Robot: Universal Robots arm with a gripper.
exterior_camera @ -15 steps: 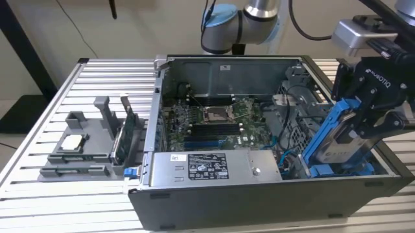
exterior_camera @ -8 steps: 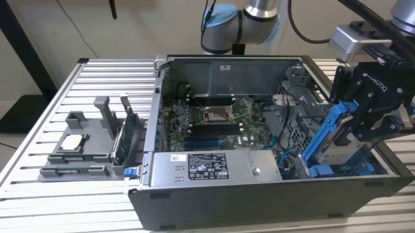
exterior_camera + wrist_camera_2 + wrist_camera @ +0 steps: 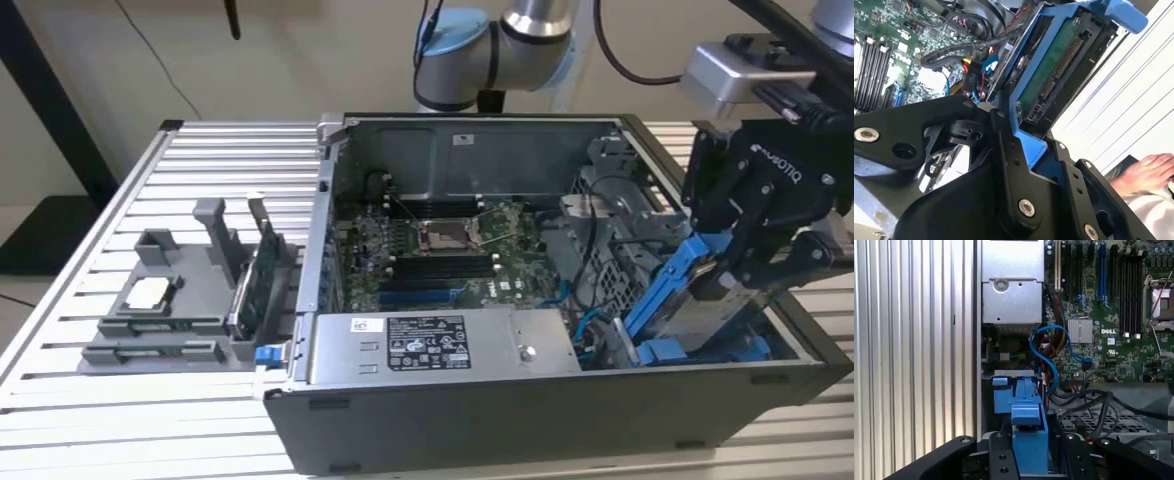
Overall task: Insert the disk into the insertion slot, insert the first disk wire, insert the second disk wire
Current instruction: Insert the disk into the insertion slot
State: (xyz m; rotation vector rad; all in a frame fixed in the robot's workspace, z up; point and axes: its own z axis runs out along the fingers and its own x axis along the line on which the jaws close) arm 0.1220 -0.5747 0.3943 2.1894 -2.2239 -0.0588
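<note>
While the gripper (image 3: 731,285) pinches it, fingers closed on the blue carrier frame's two long edges, the disk (image 3: 701,290) stands tilted at the end of the PC case (image 3: 534,430) on the exterior view's right. Lower end sits down inside the case, upper end pokes above the rim. In the second wrist view the disk (image 3: 1054,65) shows its green circuit-board side w/ a connector row at one edge, gripper (image 3: 1029,145) links wrapped round the frame. In the first wrist view the disk (image 3: 1026,420) runs close beside the case side wall; on its other edge lies a perforated drive cage (image 3: 1089,422) w/ black cables across it. A blue data cable (image 3: 1046,355) loops just ahead of the carrier tip, so little free room there. PSU box (image 3: 1011,290) sits further along the same wall, apart from the disk; motherboard (image 3: 441,250) fills the floor beyond. Outside, on the ribbed table (image 3: 134,410), a grey fixture (image 3: 174,300) stands well apart on the exterior view's left. A person's hand (image 3: 1149,170) shows past the table edge.
</note>
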